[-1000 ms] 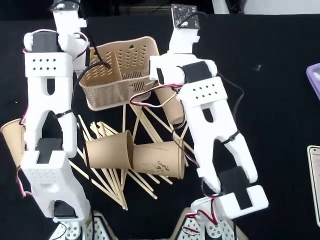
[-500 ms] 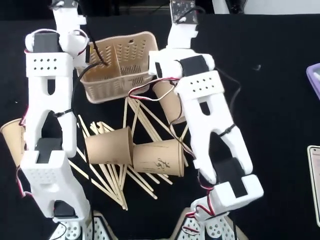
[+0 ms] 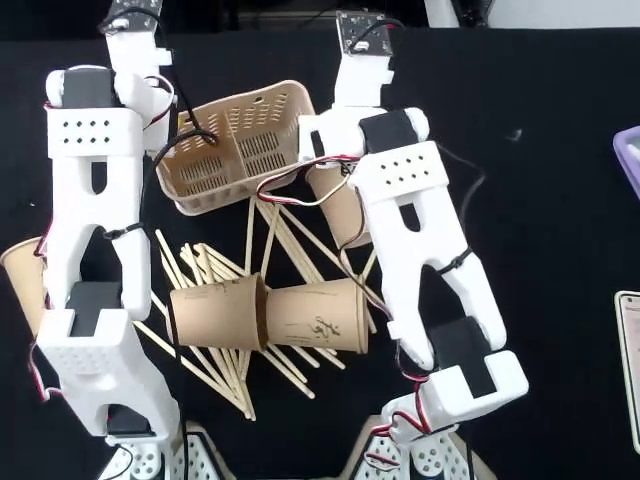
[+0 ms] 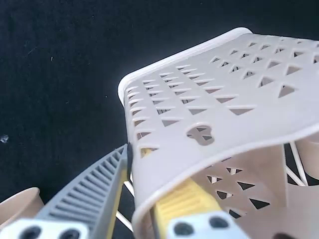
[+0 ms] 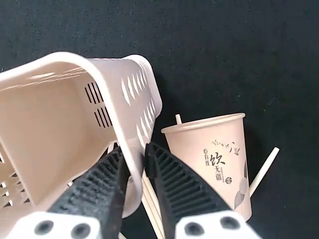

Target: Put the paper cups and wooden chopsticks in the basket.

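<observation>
Overhead view plus two close wrist views, basket (image 3: 265, 130) in all

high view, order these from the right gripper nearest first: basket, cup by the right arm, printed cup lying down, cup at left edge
1. basket: its wall is clamped in the right gripper.
2. cup by the right arm: right next to the basket.
3. printed cup: lying mid-table.
4. cup at left edge: far across the table.
</observation>
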Controlling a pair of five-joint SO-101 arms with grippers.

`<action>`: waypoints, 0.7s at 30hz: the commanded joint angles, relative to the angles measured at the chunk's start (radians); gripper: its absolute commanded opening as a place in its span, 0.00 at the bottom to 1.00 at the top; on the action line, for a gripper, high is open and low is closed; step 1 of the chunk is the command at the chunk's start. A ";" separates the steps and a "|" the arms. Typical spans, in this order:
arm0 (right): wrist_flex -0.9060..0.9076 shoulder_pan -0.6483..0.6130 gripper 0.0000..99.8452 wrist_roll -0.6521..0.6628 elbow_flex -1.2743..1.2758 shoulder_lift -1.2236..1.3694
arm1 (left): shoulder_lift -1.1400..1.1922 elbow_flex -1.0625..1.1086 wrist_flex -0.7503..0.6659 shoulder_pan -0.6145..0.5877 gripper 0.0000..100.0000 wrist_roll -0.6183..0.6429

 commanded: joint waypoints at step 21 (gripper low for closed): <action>-0.275 -0.023 0.12 0.058 -0.076 -0.002 | 0.005 -0.139 -0.252 -0.062 0.23 0.110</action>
